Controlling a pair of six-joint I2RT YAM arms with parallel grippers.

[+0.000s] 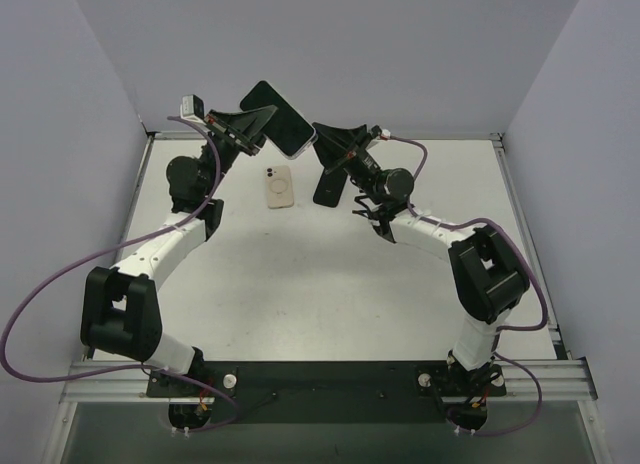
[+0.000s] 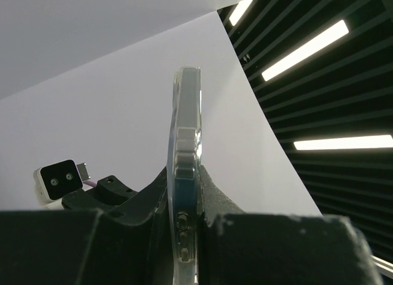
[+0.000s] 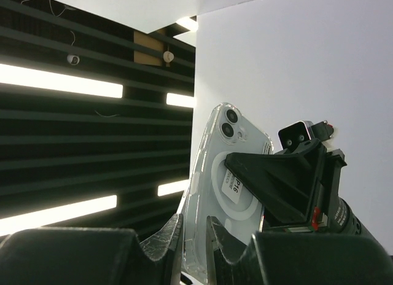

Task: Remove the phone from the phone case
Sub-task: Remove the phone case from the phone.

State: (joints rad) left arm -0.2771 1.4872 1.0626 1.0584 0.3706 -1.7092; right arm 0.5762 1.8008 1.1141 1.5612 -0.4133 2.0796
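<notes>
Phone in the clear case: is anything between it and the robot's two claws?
Nothing visible stands between them. The left gripper and the right gripper are both shut directly on the cased phone, which they hold up in the air.

The only print that shows is on a small white sticker (image 3: pixel 236 186) on the back of the phone (image 3: pixel 228 151), seen through the clear case (image 3: pixel 195 193) in the right wrist view. It is turned sideways and its largest characters look like "P16" — the finer lines beside them are too small to read. The top and left wrist views give nothing legible — no brand, number or sign.
</notes>
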